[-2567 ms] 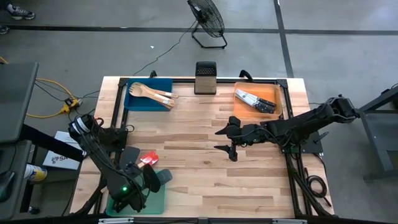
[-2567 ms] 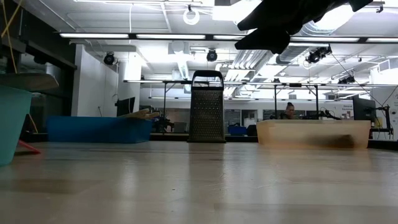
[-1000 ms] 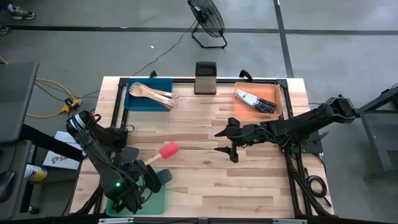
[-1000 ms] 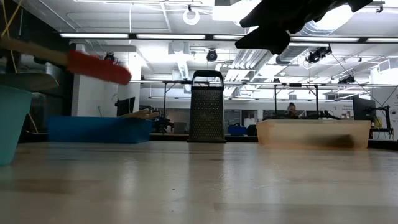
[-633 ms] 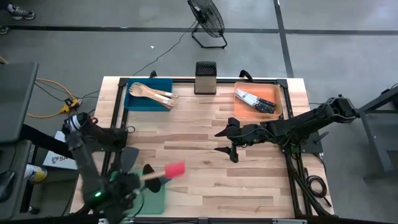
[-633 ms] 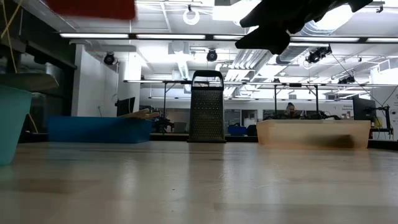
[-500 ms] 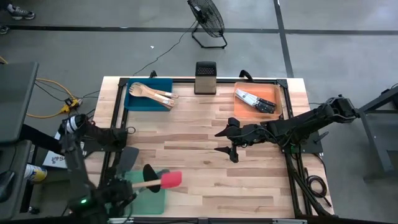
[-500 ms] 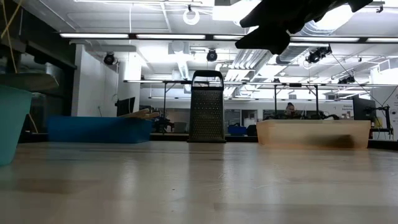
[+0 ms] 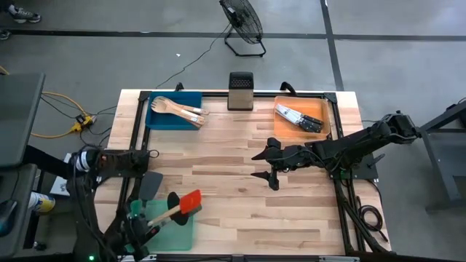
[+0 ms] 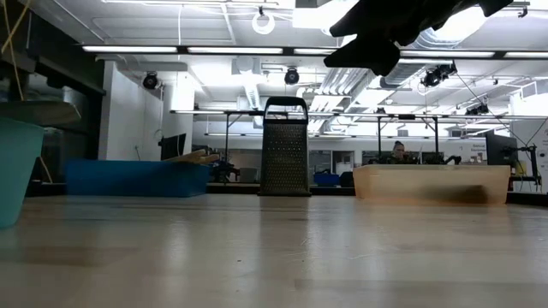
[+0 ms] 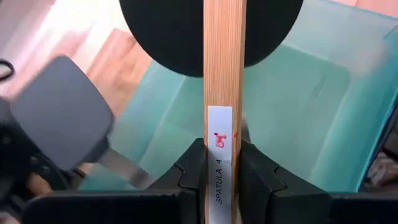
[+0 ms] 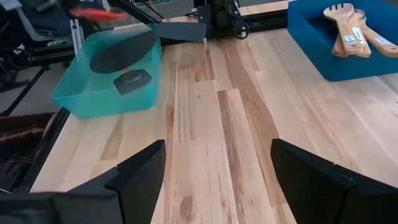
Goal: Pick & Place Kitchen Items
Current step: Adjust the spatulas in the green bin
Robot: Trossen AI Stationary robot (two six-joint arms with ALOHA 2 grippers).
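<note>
Red spatula (image 9: 181, 208) clamped by its wooden handle in the left gripper (image 11: 219, 167), long axis slanting out over the green tray (image 9: 182, 234) directly beneath, while the right gripper (image 9: 263, 164) waits open, well away

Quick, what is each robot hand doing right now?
Left hand: closed on the wooden handle of the red spatula, above the green tray.
Right hand: open, holding nothing, over the table's middle.
</note>
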